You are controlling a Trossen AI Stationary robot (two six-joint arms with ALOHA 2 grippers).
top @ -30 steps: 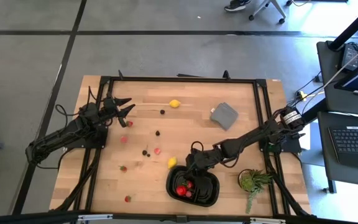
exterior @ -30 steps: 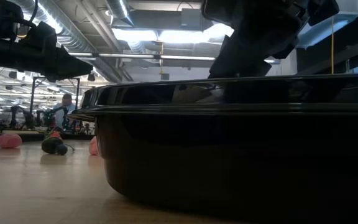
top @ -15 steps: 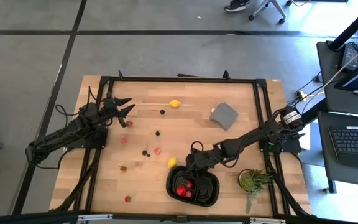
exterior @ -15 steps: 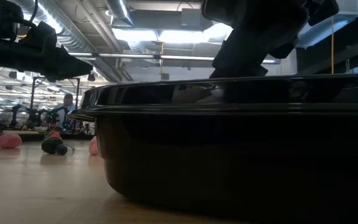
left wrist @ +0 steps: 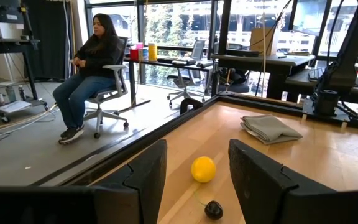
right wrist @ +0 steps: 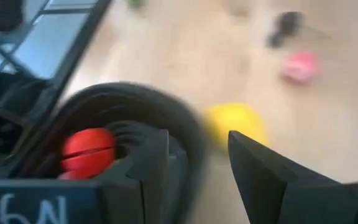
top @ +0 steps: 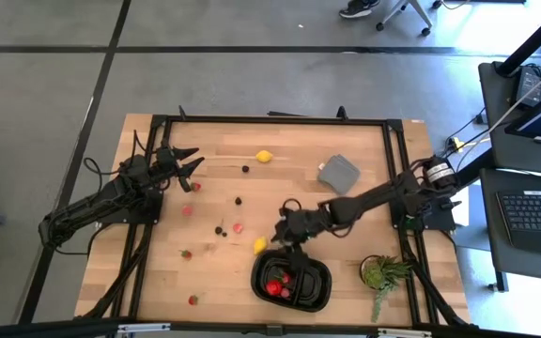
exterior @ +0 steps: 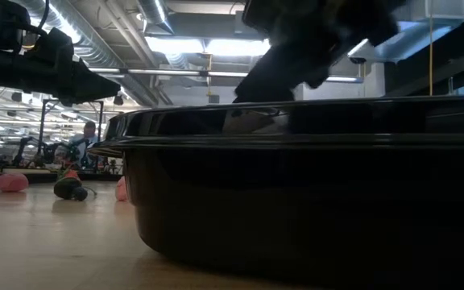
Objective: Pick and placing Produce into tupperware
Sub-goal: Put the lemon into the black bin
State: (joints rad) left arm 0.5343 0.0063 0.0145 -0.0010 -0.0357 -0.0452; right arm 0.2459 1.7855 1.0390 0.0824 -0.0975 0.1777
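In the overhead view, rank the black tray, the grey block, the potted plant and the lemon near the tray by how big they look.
1. Black tray
2. Potted plant
3. Grey block, close to the plant, so that order is unsure
4. Lemon

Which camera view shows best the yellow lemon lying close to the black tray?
The high view is best: the lemon lies whole on the wood beside the black tray, apart from the right hand. The right wrist view shows it blurred and partly hidden. The low view hides it, and the left wrist view shows only the other lemon.
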